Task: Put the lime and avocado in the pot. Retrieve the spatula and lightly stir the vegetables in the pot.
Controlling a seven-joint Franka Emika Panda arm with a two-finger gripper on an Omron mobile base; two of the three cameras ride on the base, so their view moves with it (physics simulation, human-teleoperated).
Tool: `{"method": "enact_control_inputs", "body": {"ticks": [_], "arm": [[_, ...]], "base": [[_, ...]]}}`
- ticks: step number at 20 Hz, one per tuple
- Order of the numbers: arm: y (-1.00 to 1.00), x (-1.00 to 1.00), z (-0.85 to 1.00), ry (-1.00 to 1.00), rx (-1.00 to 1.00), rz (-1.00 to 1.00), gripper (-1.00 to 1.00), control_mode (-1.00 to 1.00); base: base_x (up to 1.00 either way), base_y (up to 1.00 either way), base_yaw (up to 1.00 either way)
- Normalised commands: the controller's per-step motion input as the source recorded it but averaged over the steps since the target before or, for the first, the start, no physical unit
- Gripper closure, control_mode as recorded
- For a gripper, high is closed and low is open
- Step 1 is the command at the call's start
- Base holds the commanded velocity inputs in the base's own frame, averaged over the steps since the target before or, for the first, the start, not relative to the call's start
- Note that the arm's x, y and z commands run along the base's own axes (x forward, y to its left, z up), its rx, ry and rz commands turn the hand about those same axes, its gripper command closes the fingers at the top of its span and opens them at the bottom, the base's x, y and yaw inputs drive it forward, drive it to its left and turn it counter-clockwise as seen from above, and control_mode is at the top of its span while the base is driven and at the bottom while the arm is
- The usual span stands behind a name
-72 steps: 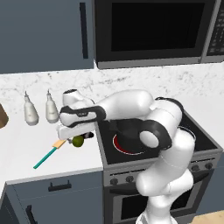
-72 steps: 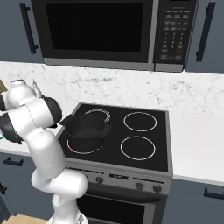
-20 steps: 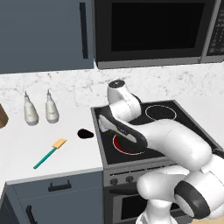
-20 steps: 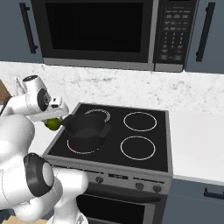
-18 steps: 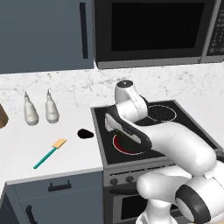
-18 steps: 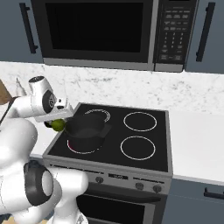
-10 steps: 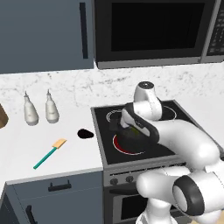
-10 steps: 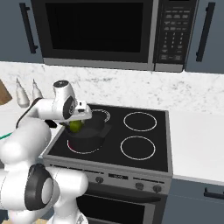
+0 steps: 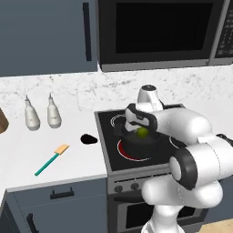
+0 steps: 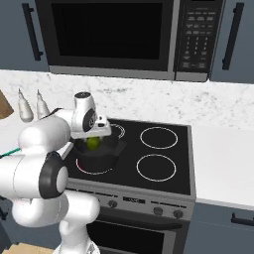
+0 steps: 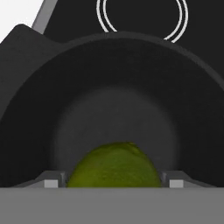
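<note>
Over the stove's front left burner, the end effector [image 9: 142, 132] hangs just above the pot [image 9: 136, 144], clamped on the lime [image 9: 143, 132]; hand view shows the lime [image 11: 114, 166] pinched between the two finger tips [image 11: 50, 180], with the pot's dark round interior [image 11: 113, 109] right below it and a white burner ring [image 11: 142, 17] of the stove beyond the rim. Right base view has the same setup: end effector [image 10: 94, 141] holding the lime [image 10: 93, 143] over the pot [image 10: 99, 155], which sits on the red-ringed front left burner of the black stove [image 10: 149, 163]. Lime looks above the pot floor, not resting on it; whether it is below the rim line cannot be told. Avocado [image 9: 88, 139] lies on the white bench [image 9: 27, 154] just left of the stove edge, well apart from the pot. Spatula [image 9: 51, 159] lies further left and nearer the bench front, teal handle pointing toward the front left, tan blade toward the avocado, not touching it. Two pale bottles [image 9: 32, 115] stand upright side by side near the back wall on the bench. Microwave [image 9: 159, 32] hangs above the stove.
</note>
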Motion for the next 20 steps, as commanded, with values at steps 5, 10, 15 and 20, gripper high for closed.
{"method": "enact_control_inputs", "body": {"ticks": [5, 10, 15, 20], "arm": [[0.0, 0.06, 0.0, 0.0, 0.0, 0.0, -1.0, -1.0], [0.02, -0.13, 0.24, -0.08, 0.0, 0.02, -1.0, -1.0], [0.49, -0.56, 0.42, -0.17, -0.01, 0.06, -1.0, -1.0], [1.0, -0.56, 0.09, -0.02, 0.0, 0.12, -1.0, -1.0]], "base": [[0.0, 0.0, 0.0], [0.0, 0.0, 0.0], [0.0, 0.0, 0.0], [0.0, 0.0, 0.0]]}}
